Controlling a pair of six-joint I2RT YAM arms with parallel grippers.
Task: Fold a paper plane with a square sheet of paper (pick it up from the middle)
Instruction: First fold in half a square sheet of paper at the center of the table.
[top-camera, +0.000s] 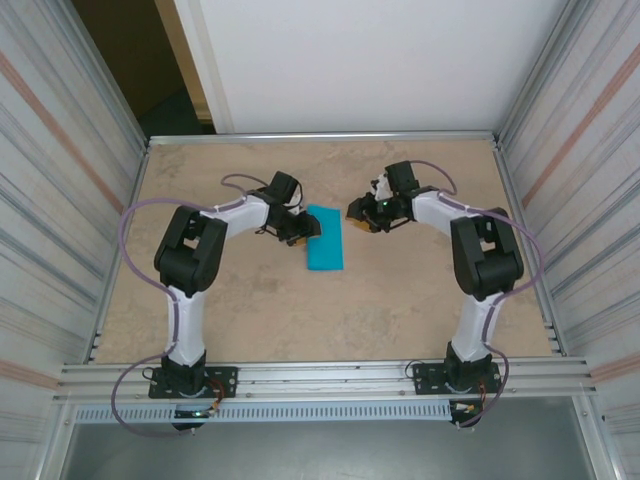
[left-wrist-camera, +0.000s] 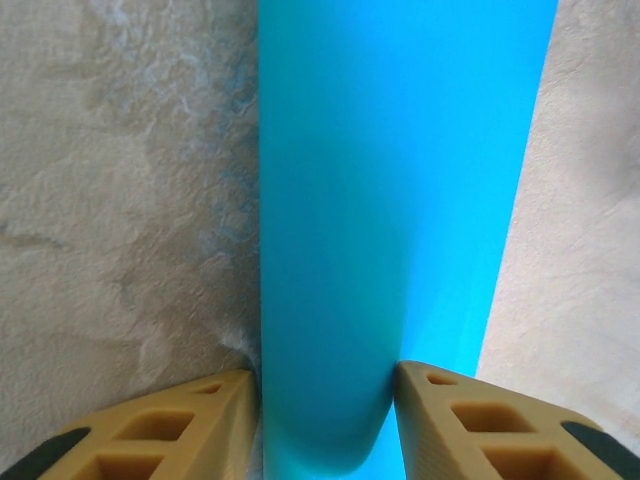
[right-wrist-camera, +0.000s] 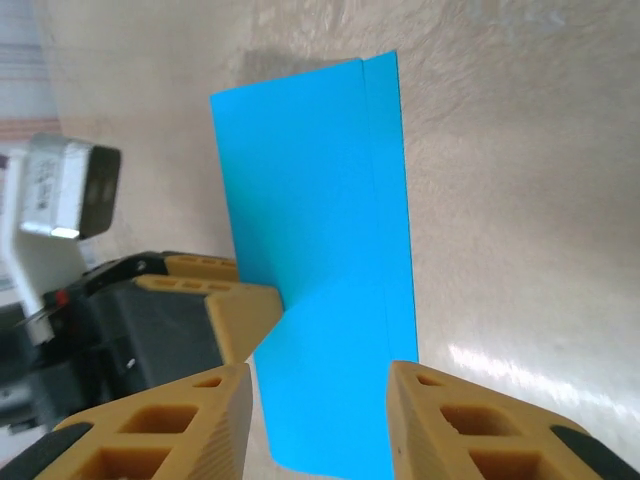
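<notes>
The square sheet of paper (top-camera: 326, 240) lies on the table's middle, folded into a narrow teal rectangle with one layer's edge offset along its right side (right-wrist-camera: 385, 200). My left gripper (top-camera: 303, 232) is at its left long edge. In the left wrist view a rounded hump of the sheet (left-wrist-camera: 390, 200) bulges up between the two tan fingers, both touching it, but the left gripper (left-wrist-camera: 328, 375) is opening. My right gripper (top-camera: 358, 213) hangs just right of the sheet. Its fingers stand apart above the paper, so the right gripper (right-wrist-camera: 320, 370) is open and holds nothing. The left finger (right-wrist-camera: 245, 315) is clear of the sheet's edge.
The tan table (top-camera: 250, 310) is fenced by a metal frame (top-camera: 320, 137) at the back and corrugated walls at both sides. The arm bases sit on the front rail (top-camera: 320, 380). Bare table lies near and far of the sheet.
</notes>
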